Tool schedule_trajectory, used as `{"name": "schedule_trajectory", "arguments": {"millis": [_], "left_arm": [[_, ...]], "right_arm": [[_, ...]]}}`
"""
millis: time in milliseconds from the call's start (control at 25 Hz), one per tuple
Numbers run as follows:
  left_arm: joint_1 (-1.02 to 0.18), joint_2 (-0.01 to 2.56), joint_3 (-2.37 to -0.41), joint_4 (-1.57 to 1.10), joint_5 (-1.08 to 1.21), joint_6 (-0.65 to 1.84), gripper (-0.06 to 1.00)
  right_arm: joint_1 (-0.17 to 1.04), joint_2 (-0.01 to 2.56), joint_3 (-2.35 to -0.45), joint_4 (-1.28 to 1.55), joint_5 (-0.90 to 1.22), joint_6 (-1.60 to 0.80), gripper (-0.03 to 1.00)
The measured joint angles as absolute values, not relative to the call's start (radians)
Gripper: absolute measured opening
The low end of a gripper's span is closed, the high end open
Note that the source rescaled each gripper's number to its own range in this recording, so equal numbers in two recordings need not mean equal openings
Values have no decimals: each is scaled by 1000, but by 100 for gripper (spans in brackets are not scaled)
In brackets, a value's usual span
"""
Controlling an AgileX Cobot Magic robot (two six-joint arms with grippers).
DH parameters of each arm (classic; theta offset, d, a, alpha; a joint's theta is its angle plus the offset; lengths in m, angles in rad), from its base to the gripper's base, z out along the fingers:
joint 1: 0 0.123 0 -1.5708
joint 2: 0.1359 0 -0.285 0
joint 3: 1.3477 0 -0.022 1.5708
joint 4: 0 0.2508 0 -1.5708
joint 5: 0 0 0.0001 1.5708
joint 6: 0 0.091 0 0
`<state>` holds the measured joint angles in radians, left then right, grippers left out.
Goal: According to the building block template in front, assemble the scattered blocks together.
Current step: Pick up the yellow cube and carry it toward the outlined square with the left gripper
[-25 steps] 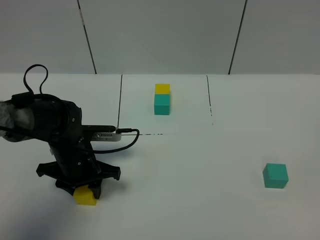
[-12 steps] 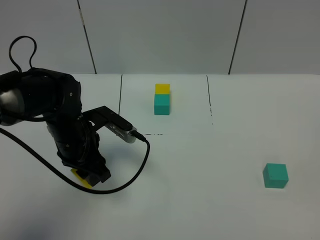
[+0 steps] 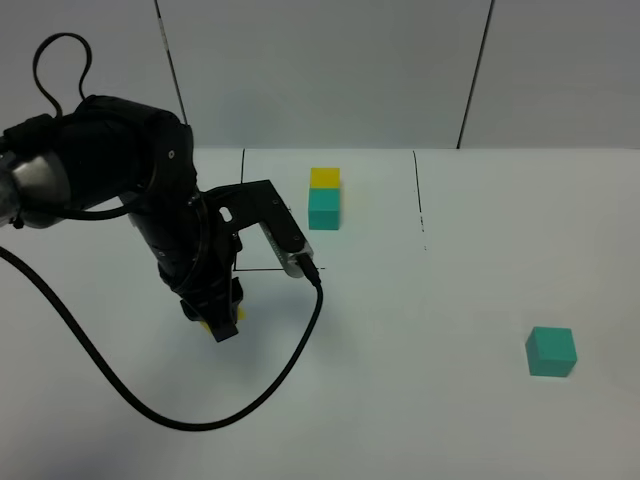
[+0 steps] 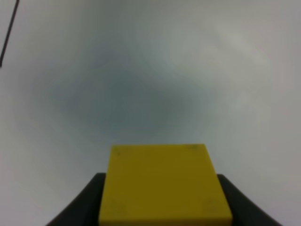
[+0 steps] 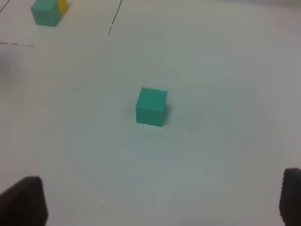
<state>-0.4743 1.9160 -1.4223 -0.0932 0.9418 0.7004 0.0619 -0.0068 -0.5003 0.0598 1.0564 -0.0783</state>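
The left gripper (image 3: pixel 217 324) pinches the yellow cube (image 4: pixel 162 186) between pressed-together jaws, near the front-left corner of the black outline (image 3: pixel 417 200) that frames the building block template (image 3: pixel 324 198), whose row runs front to back with yellow behind teal. The loose teal cube (image 3: pixel 550 351) rests on the table (image 3: pixel 420 400) well apart, far off to the right. There the right gripper (image 5: pixel 157 205), spread wide and empty, has the teal cube ahead of its jaws, so the right arm seems the nearer one.

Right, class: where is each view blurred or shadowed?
Left wrist view: yellow cube slightly soft, a dim shadow on the table beyond it. Right wrist view: teal cube fairly clear, right end effector blurred at its tips. High view: evenly lit.
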Motion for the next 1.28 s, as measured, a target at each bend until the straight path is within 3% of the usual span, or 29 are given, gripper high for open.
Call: {"name": "schedule_trajectory", "arguments": {"millis": [520,1280], "left_arm": [[-602,2126,-1697,-63,1047,893,0],[-673,2289,-1825,-20,991,1003,0]], "right_arm": [[62,-7,-500,60,1056,-78,100],[62,-7,-500,60,1056,-78,100]]}}
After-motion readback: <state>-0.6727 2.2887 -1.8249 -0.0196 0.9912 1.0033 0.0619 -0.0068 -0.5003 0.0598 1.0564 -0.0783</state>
